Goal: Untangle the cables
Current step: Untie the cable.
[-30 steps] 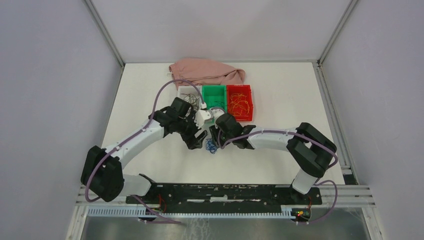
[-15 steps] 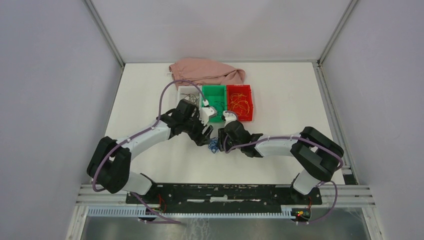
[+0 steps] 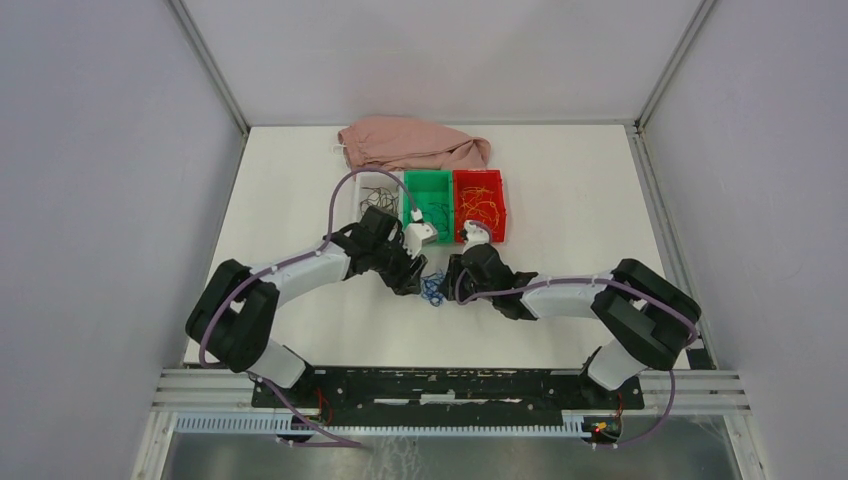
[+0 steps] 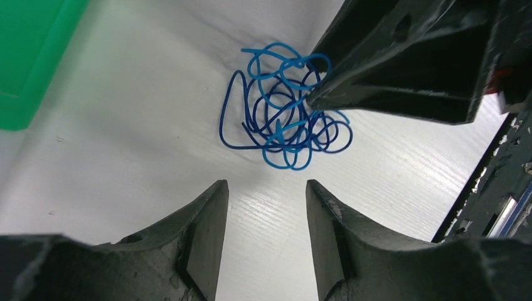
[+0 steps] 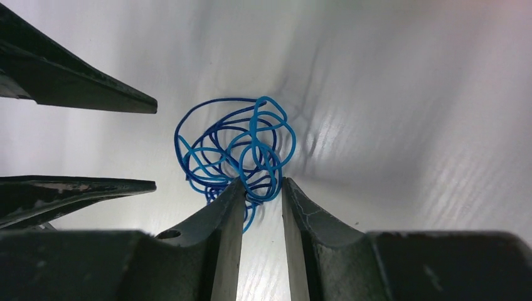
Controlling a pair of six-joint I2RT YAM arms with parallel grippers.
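Where the blue cables [image 3: 432, 289] lie tangled on the tabletop [image 3: 560, 180], at 6 o'clock of the green bin [image 3: 428, 195], my left fingers [image 4: 210, 213] stand at their 9 o'clock, fairly wide, short of the loops, holding nothing. My right fingers [image 5: 229, 207] sit at 3 o'clock, narrow, a few loops between the tips, a gap showing.

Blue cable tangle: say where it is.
Top view: the blue cable tangle lies mid-table between left gripper and right gripper, on the green bin's near side.
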